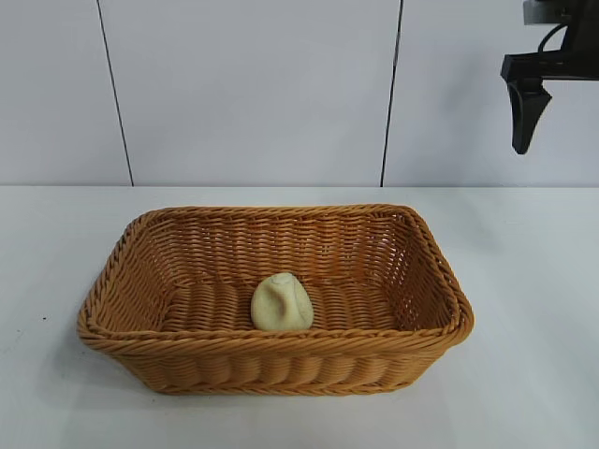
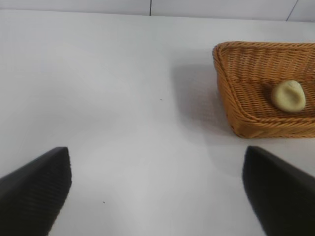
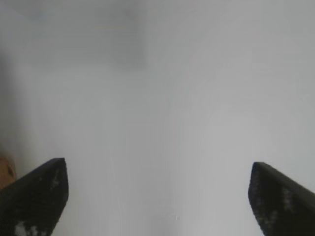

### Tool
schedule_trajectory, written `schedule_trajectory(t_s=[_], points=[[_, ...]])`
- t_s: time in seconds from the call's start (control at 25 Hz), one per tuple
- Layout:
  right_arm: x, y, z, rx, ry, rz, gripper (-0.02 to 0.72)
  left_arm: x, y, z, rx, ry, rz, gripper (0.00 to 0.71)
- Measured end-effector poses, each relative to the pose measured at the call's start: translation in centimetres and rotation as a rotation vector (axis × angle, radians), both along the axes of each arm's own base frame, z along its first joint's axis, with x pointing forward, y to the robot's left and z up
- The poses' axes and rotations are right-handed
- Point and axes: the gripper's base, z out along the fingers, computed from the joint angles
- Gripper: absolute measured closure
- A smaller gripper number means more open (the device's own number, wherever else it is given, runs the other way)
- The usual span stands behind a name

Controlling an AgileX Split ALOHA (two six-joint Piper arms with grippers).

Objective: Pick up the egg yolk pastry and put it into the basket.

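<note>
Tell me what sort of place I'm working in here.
Probably a lab or test bench, not a kitchen: a bare white table against plain white wall panels, holding only the basket with the egg yolk pastry inside. The right hand hangs high above; both hands are open.

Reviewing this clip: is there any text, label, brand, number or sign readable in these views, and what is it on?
None. No words, numbers or signs can be read in any view.
The basket is plain wicker with no tag.
The egg yolk pastry lying in it has no mark.
The table and the wall panels behind are blank.
</note>
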Motion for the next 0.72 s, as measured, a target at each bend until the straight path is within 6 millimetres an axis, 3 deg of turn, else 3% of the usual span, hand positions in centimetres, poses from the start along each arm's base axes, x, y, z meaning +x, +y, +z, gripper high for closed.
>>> schedule_trajectory(t_s=[0.44, 0.72], points=[[-15.2, 0.2, 2.1, 0.020, 0.044, 0.006, 0.010, 0.0, 0.0, 0.0, 0.000, 0.000, 0.000, 0.014], [-24.6, 0.3, 2.2, 0.038, -0.113, 0.037, 0.010, 0.0, 0.0, 0.0, 0.000, 0.000, 0.000, 0.014]])
